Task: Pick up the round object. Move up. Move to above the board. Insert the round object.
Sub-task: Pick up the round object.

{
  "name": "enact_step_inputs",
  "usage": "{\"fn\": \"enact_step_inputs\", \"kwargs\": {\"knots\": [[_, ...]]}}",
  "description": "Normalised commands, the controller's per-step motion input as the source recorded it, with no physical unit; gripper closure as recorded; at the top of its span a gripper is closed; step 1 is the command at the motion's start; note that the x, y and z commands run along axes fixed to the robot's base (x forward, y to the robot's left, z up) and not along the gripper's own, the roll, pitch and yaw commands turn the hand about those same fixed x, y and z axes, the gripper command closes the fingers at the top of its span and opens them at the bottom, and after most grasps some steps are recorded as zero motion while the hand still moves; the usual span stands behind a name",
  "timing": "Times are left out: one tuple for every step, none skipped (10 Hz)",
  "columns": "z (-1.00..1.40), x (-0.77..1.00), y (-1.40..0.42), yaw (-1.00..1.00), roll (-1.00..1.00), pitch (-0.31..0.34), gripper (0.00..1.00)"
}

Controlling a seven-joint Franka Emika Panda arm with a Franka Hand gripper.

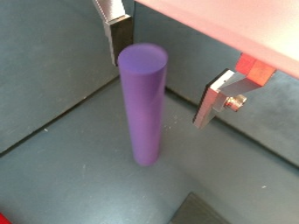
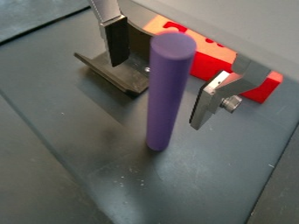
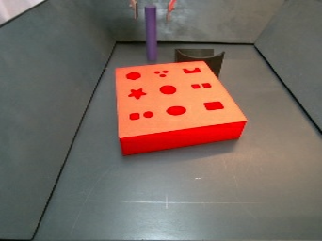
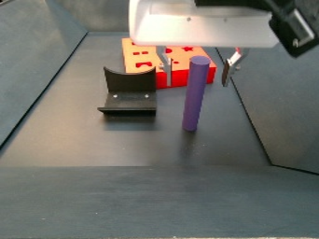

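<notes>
While the gripper hangs released, its fingers straddle the upright peg; the board holes hold nothing.

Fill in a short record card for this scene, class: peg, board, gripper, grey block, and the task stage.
peg: purple peg standing upright on the floor
board: red board with shaped holes, lying flat, apart from the peg
gripper: gripper open, fingers either side of the peg's top, not yet closed on it
grey block: dark curved block beside the peg
stage: pick-up not yet done
</notes>
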Motion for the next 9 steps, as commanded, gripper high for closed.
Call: {"fn": "enact_step_inputs", "kwargs": {"knots": [[-0.09, -0.11, -0.13, -0.09, -0.05, -0.129, 0.0], [-0.02, -0.03, -0.19, -0.05, 0.0, -0.089, 0.0], [0.0, -0.01, -0.33, 0.0, 0.05, -0.063, 0.0], [-0.02, -0.05, -0.1, 0.0, 0.04, -0.036, 0.0], [-0.03, -0.1, -0.25, 0.0, 0.11, -0.037, 0.0], [0.0, -0.01, 0.0, 0.0, 0.0, -0.04, 0.0], [0.0, 0.0, 0.0, 0.0, 0.01, 0.0, 0.0], [0.0, 0.0, 0.0, 0.0, 0.0, 0.0, 0.0], [0.0, 0.0, 0.0, 0.0, 0.0, 0.0, 1.0]]}}
